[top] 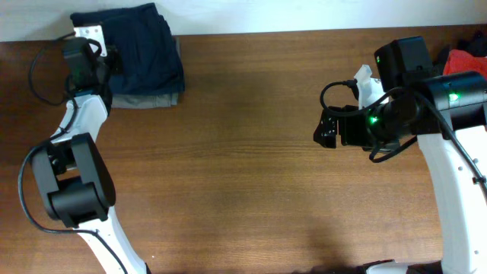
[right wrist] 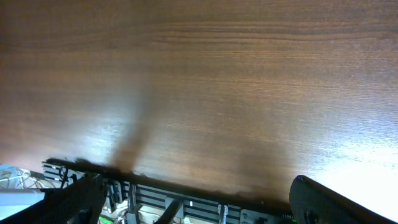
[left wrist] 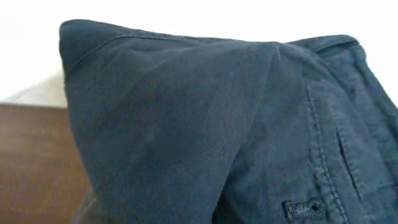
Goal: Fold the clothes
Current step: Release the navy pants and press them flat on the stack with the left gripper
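Overhead view: one pair looks folded, more cloth waits.
The navy shorts (top: 144, 42) lie folded at the table's (top: 243, 175) far left corner, stacked on grey shorts (top: 156, 100), so this pair looks all but done. A red cloth (top: 463, 62) bunched at the table's far right edge seems still to fold. The left gripper (top: 112, 59) sits at the stack's left side, closed; whether it pinches cloth I cannot tell. Only the left wrist view shows seams and a buttonhole (left wrist: 301, 208) up close, yet no fingers. The right gripper (top: 323, 131) hovers over the table's bare right half. Only its wrist view shows the fingers (right wrist: 323, 202) spread wide, with nothing between them.
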Robot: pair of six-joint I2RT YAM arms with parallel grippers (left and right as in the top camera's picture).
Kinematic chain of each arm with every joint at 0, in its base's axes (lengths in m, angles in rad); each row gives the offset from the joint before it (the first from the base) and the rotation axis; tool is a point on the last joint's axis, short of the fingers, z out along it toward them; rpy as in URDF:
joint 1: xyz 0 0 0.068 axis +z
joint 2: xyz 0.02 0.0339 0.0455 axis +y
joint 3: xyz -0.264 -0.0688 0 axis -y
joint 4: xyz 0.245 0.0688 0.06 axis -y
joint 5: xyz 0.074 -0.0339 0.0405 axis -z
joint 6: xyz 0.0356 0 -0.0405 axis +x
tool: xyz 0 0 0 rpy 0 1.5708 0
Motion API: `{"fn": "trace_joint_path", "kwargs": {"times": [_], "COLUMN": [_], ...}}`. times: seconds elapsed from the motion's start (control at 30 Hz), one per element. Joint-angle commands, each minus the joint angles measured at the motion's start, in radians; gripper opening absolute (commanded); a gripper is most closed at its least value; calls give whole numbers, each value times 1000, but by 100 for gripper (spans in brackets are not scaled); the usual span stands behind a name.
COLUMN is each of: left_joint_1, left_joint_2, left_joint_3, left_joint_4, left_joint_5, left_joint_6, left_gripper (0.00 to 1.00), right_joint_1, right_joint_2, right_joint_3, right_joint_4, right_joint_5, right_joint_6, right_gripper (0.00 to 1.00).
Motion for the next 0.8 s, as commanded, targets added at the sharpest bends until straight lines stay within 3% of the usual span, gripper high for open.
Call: {"fn": "trace_joint_path", "kwargs": {"times": [0.0,0.37,0.47,0.53,0.6,0.63,0.7,0.73,0.77], "left_joint_1": [22,31,37,39,42,42,43,43,43], "left_joint_2": [19,24,24,24,24,24,24,24,24], "left_joint_3": [31,31,31,31,31,31,31,31,31], "left_joint_4": [20,52,55,57,59,63,66,66,67], "left_joint_5": [-69,-167,-179,-183,-183,-187,-224,-253,-279], "left_joint_6": [42,219,221,221,221,221,221,221,221], "left_gripper": [9,14,32,35,45,57,93,99,99], "right_joint_1": [-1,-1,-1,-1,-1,-1,-1,-1,-1], "right_joint_2": [0,0,0,0,0,0,0,0,0], "right_joint_3": [-3,-3,-3,-3,-3,-3,-3,-3,-3], "right_joint_4": [-3,-6,-6,-6,-6,-6,-6,-6,-6], "right_joint_5": [16,16,16,16,16,16,16,16,16], "right_joint_6": [8,8,8,8,8,8,7,7,7], "right_gripper": [99,98,99,99,99,99,98,99,99]}}
